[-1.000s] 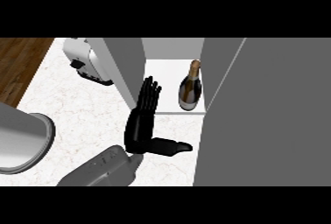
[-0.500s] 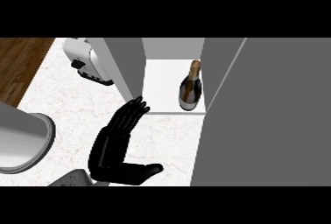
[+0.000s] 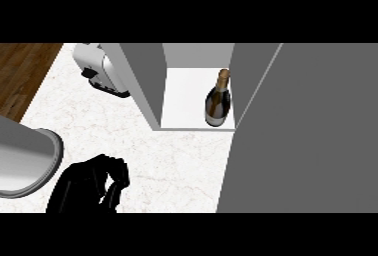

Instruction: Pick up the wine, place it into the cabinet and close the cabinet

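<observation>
I see the wine (image 3: 218, 100) standing upright inside the cabinet (image 3: 148, 75), on its white floor, close to the right side of the opening and just beside the grey door (image 3: 310, 125). The door stands ajar, its long edge running down the right half of my view and covering that side of the surface (image 3: 170, 150). One hand (image 3: 88, 185) shows at the lower left, low over the pale marbled surface and well apart from the bottle; which arm it belongs to I cannot tell from here. Its fingers (image 3: 118, 172) are curled inward with nothing held in them. A grey round pot (image 3: 26, 160) sits at the left edge, just beside the hand. A toaster (image 3: 100, 70) sits at the upper left, next to the cabinet's left wall.
</observation>
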`<action>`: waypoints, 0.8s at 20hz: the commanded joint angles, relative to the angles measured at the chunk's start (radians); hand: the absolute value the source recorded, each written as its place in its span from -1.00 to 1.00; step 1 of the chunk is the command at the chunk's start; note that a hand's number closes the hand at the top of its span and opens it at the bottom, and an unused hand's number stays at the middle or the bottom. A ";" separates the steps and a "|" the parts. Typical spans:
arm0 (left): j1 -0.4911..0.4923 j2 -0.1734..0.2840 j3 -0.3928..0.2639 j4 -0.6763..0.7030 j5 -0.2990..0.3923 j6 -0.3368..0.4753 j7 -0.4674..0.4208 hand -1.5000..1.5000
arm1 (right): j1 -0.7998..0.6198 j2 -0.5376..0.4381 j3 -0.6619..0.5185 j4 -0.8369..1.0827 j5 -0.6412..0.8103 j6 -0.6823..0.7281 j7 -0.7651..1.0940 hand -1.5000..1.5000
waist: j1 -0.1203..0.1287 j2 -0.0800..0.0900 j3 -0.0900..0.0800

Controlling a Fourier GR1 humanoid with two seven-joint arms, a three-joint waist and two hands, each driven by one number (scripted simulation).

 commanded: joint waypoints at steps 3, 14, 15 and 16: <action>0.171 0.166 0.093 -0.105 0.035 -0.102 -0.039 1.00 | 0.014 0.042 0.205 -0.150 -0.017 -0.044 0.125 1.00 | 0.008 -0.003 -0.001; 0.403 0.287 0.310 -0.045 0.165 -0.316 -0.159 -1.00 | -0.187 0.127 0.650 -0.007 0.215 -0.293 0.231 1.00 | 0.017 -0.008 -0.004; 0.397 0.306 0.322 -0.040 0.170 -0.326 -0.143 -1.00 | -0.244 0.127 0.680 0.048 0.235 -0.344 0.192 1.00 | 0.021 -0.007 -0.004; 0.425 0.321 0.334 -0.032 0.185 -0.338 -0.144 -1.00 | -0.258 0.127 0.707 0.094 0.253 -0.375 0.169 1.00 | 0.026 -0.007 -0.004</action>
